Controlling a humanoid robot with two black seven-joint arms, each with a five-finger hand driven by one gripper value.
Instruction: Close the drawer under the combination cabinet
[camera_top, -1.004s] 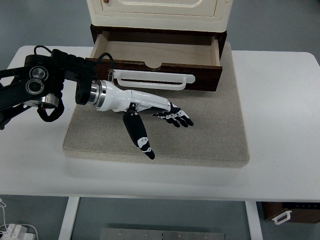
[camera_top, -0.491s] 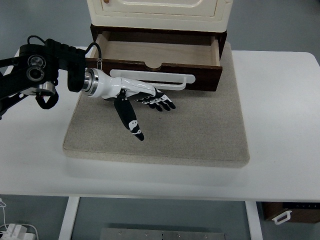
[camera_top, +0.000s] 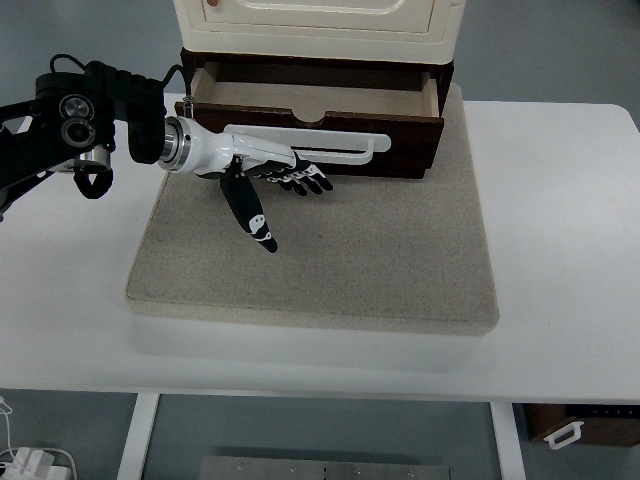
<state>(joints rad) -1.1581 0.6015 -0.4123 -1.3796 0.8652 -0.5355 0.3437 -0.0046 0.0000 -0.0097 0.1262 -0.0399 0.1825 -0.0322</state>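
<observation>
Drawer (camera_top: 310, 105) open at 12 o'clock under cabinet (camera_top: 318, 22) | my left hand (camera_top: 262, 180) flat, fingers extended, empty, at its white handle (camera_top: 345, 148) | rigid wood, probably slides easily; I'd push the front panel.

Everything I see is bright and evenly lit, the light falling from overhead. My left hand (camera_top: 262, 180) throws only a soft, faint shadow onto the grey mat (camera_top: 320, 250) just beneath it. The white worktop (camera_top: 560, 260) is close to washed out at three o'clock, without hard glare. Inside the drawer (camera_top: 310, 100) at twelve o'clock it is dimmer. Focus is sharp throughout; edges look straight.
</observation>
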